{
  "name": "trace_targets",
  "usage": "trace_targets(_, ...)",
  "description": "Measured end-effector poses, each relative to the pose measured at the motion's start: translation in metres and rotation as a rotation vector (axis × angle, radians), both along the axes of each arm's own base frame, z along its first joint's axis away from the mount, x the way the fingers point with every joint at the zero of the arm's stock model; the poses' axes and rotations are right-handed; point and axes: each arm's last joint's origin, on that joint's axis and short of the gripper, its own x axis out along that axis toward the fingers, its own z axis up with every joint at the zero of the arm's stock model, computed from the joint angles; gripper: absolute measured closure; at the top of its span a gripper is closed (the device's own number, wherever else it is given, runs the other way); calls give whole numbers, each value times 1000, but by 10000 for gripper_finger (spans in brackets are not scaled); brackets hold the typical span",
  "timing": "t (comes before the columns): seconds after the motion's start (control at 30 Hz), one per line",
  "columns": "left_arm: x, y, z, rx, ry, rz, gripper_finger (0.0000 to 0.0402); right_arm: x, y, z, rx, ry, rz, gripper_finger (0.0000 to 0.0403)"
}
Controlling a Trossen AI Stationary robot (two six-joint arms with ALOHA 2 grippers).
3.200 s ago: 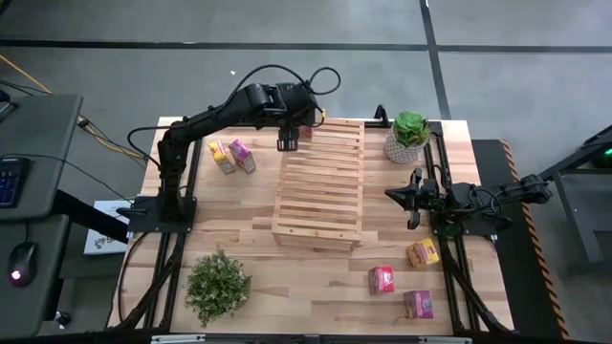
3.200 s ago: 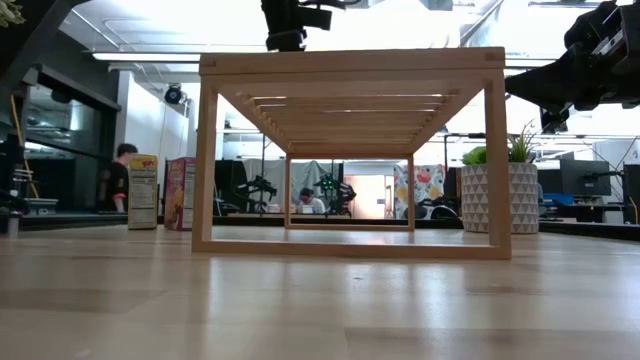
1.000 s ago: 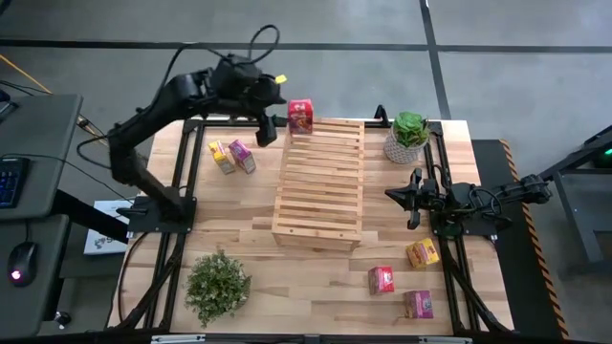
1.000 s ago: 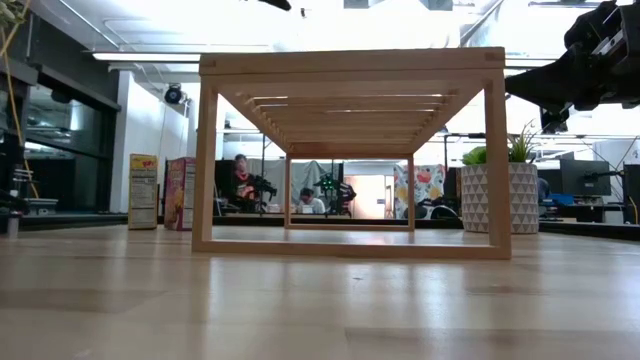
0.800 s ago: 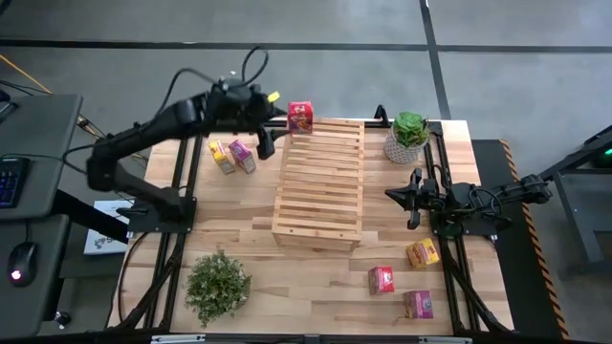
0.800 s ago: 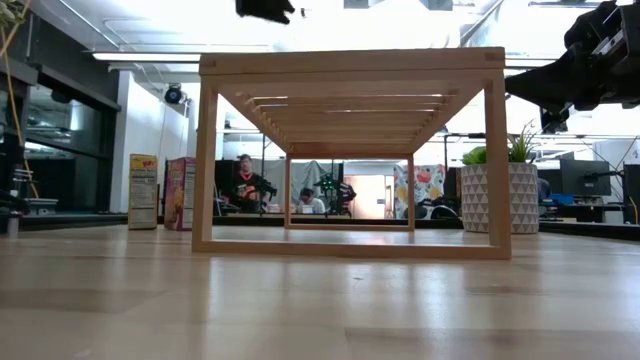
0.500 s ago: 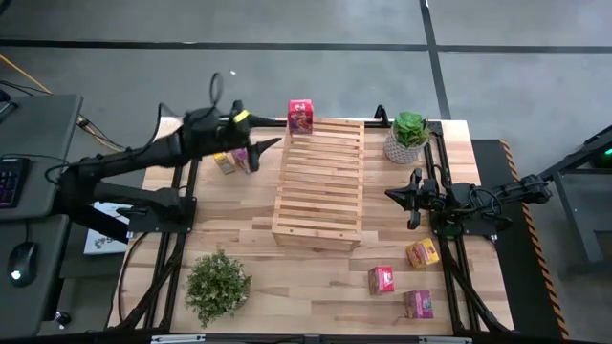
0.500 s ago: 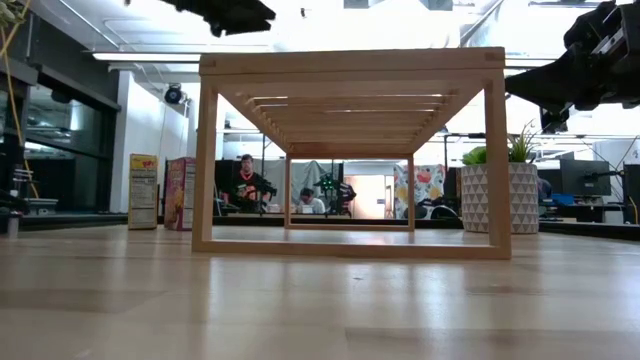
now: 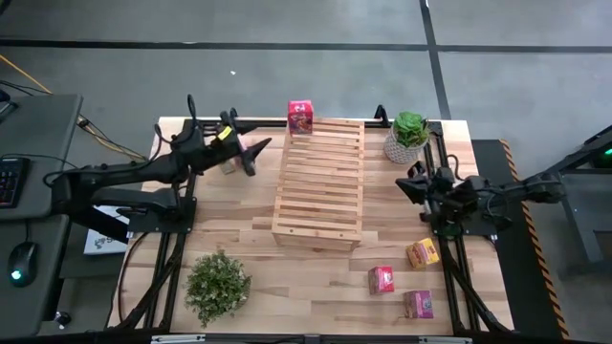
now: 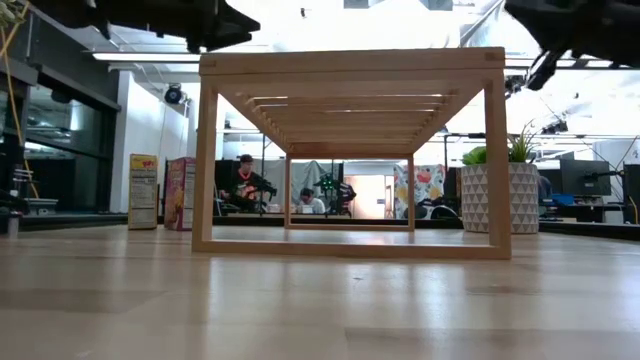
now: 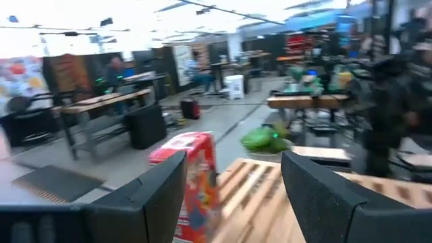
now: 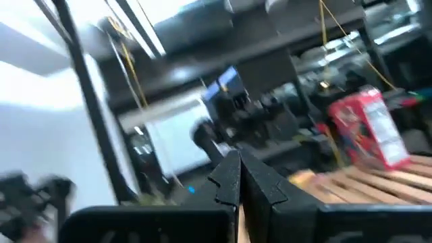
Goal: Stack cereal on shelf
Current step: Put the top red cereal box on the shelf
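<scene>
**One box up, five to go**

High view: one red cereal box [image 9: 300,116] standing on the far end of the shelf [image 9: 320,182]. Left end effector [image 9: 252,158] open, empty, over two boxes [image 9: 229,161] on the desk [image 9: 316,277] at far left. Right end effector [image 9: 405,183] closed, empty, right of the shelf. Three boxes [image 9: 404,277] at near right. Two plants.

Low view: yellow box [image 10: 143,191] and pink box [image 10: 180,193] upright, left of the shelf.

Left wrist view: red box ahead between spread fingers.

Right wrist view: fingers pressed together.

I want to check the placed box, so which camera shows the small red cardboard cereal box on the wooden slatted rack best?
The high view: the small red cardboard cereal box stands clear at the light-wood slatted rack's far end. Both wrist views show it blurred. The low view does not show it.
</scene>
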Motion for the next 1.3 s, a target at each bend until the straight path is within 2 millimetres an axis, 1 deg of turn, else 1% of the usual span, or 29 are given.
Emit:
trace_targets(0.07,3,2,-1,-9,-13,10,172,11,-2,8,-7,58,-58,403)
trace_targets(0.17,8,7,-1,-16,3,23,172,33,-9,24,-1,145,-168,403)
trace_targets(0.23,13,13,0,-29,14,40,172,51,-16,36,-8,225,-240,403)
trace_targets(0.33,21,23,2,-54,53,67,172,81,-34,57,-30,388,-330,403)
trace_targets(0.47,29,36,3,-73,102,110,172,115,-68,77,-12,606,-457,403)
trace_targets(0.53,31,41,2,-78,115,128,172,131,-88,85,0,657,-489,403)
trace_targets(0.63,32,48,-2,-87,133,147,172,154,-120,96,37,696,-466,403)
trace_targets(0.8,36,55,-12,-109,179,164,172,188,-172,102,116,782,-437,403)
trace_targets(0.93,41,57,-19,-100,219,161,178,210,-199,104,153,825,-408,403)
trace_targets(1.03,45,56,-23,-104,236,150,203,220,-212,104,173,864,-414,403)
trace_targets(1.1,48,55,-26,-107,246,142,233,224,-219,106,180,870,-421,403)
trace_targets(1.17,50,54,-29,-110,255,134,271,226,-225,105,189,883,-423,403)
trace_targets(1.3,54,51,-33,-124,268,98,364,224,-233,105,197,876,-423,403)
